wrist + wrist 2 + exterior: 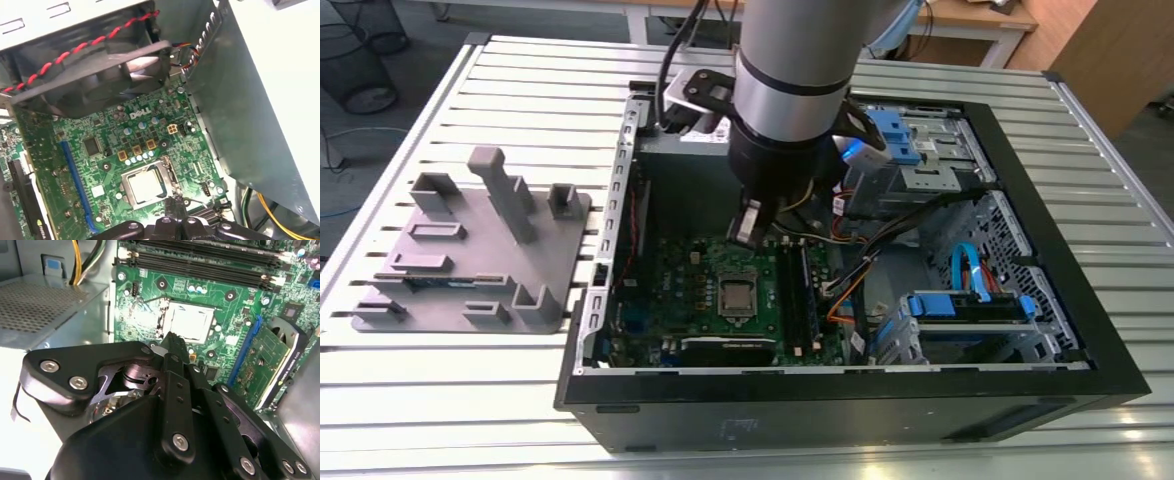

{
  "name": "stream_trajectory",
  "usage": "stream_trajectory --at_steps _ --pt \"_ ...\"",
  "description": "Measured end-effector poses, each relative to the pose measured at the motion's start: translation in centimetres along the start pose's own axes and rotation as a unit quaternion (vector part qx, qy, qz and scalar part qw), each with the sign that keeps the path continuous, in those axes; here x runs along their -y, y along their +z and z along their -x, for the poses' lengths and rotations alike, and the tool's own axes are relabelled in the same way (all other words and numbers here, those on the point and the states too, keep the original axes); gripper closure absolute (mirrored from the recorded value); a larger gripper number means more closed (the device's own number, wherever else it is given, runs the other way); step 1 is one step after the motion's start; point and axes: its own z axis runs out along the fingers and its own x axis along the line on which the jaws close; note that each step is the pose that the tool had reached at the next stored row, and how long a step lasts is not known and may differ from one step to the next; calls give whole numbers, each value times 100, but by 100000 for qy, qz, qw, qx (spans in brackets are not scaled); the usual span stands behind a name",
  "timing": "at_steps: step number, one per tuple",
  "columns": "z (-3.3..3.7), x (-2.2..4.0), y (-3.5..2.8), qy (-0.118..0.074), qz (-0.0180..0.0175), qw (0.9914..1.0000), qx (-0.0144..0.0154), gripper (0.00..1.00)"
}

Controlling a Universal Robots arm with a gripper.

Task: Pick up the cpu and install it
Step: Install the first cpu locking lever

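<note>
- CPU (145, 185) seated flat in the motherboard (100, 165) socket, below and to one side of the gripper (175, 206) tips.
- Gripper fingers (172, 347) closed together, empty, poised well above the board, to one side of the chip, not touching it.
- Case fan (95, 70) to the left.

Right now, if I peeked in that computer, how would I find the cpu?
Look inside the open black computer case for the green motherboard on its floor. Near the board's middle sits a dark metal-framed socket, and the cpu lies inside it. It is the only flat, pale silvery square; the nearby long black slots are thin strips.
</note>
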Motion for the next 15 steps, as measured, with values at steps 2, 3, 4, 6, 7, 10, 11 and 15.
stream_trajectory --at_steps 2,3,4,6,7,10,11,15 --pt "21 21 0 1 -3 100000 -5 89" --pt "32 32 1 0 -3 100000 -3 89" --pt "42 43 1 0 -4 100000 -1 89" --pt "64 66 1 -3 -2 100000 -6 89" --pt "74 76 2 -2 -4 100000 -7 89" --pt "110 98 4 -3 -3 100000 -9 89" --pt "123 104 6 -3 -3 100000 -5 89" --pt "178 115 12 3 -5 100000 -3 89"
